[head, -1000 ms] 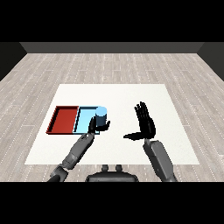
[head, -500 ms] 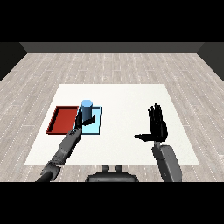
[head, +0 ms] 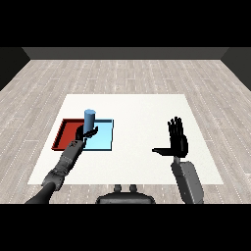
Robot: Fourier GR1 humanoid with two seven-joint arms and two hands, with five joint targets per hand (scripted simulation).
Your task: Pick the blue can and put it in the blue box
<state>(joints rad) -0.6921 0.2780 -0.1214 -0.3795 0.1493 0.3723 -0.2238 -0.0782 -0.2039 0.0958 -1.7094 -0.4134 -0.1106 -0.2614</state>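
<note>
The left robot hand (head: 84,133) curls round the upright, unlabelled blue can (head: 89,120) over the seam between the red tray (head: 63,133) and light blue tray (head: 104,139), while the right robot hand (head: 177,141) hangs open-fingered above the white bench (head: 142,110)

Matt white table (head: 147,112) — wood-plank floor (head: 127,73)

No text, label, brand, number or sign can be read anywhere on the cans, trays, table or hands
</note>
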